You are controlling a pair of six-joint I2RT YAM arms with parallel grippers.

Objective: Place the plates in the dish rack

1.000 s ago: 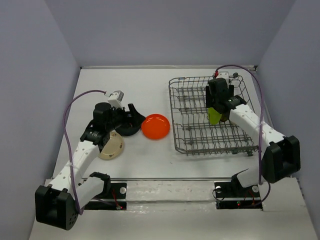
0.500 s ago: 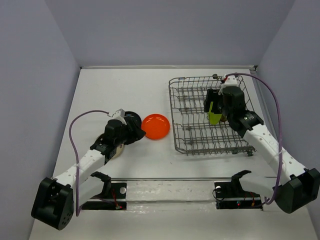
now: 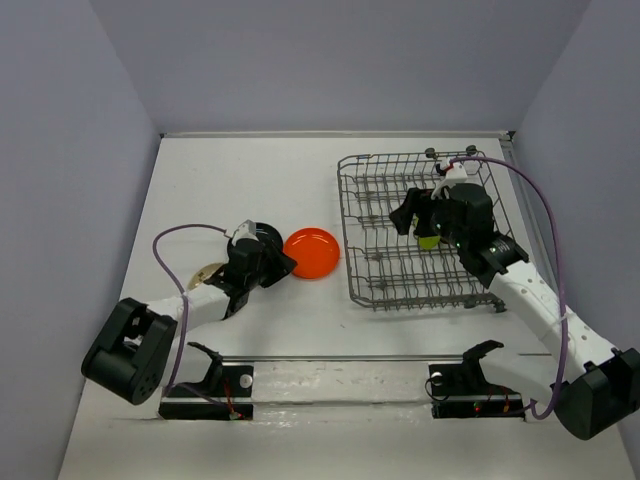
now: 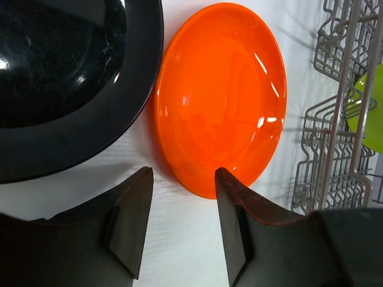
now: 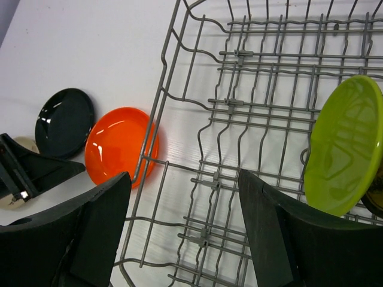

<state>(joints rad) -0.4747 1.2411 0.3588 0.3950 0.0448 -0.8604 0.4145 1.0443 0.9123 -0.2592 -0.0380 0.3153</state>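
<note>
The orange plate is smooth, glossy plastic, round and shallow, with bright streaks of light across its bowl. It lies flat on the surface just left of the dish rack. The glossy black plate sits just beside it on the left, and their rims seem to meet. The beige plate is matte and mostly hidden under the left arm.

The left gripper has its dark, flat-faced fingers apart, and the orange plate's near rim lies between them (one finger is at the rim, the other is clear of it), so nothing is clamped.

The dish rack is grey bent wire, a rectangular basket with wavy rails, rows of upright tines and ball-tipped corner posts. The lime green plate stands on edge among the tines in the rack's right half. The right gripper hangs over the rack with its jaws wide apart and holds nothing.

The surface is plain matte white. Pale lavender-grey walls close it in on the left, far and right sides.
</note>
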